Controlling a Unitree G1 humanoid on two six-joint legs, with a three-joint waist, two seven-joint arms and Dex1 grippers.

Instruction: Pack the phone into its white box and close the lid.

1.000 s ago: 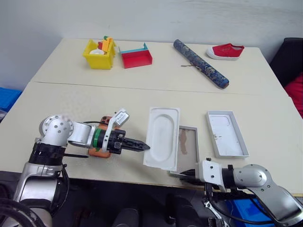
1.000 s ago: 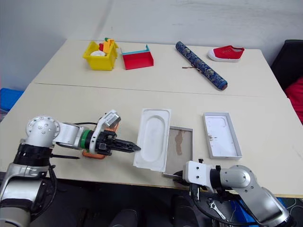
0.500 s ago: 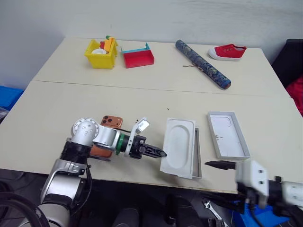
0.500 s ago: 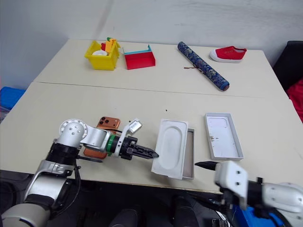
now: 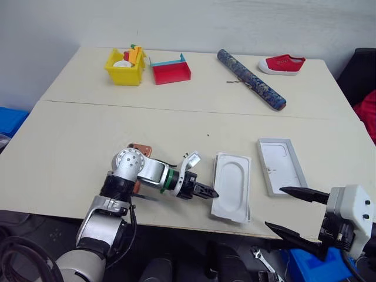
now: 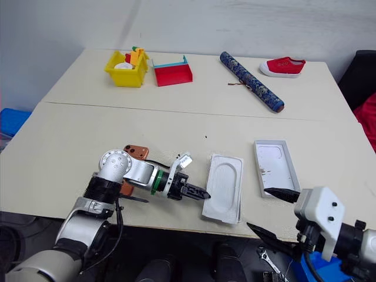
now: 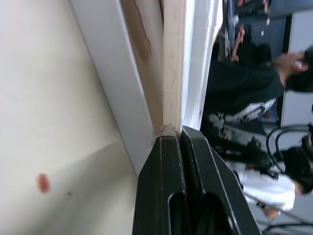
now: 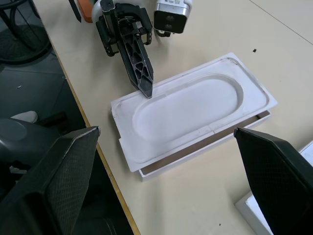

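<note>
Left tool (image 5: 210, 192) clenched, fingers pressed together on the left edge of the flat white insert (image 5: 232, 193). From the left wrist view I read the tip right at the insert's rim, the rim pinched between the fingers. The insert lies on top of the white box (image 8: 205, 147), covering nearly all of it; I see just a sliver of the box's wall under the insert's near-right edge. The stack sits at the near edge of the tabletop (image 5: 88, 135). The lid (image 5: 282, 165) lies open side up just right of the stack, apart from it. The phone (image 5: 138, 151) is just beyond the left arm, mostly hidden behind it. Right tool (image 5: 296, 214) spread wide and empty, off the near-right edge, near the lid.
</note>
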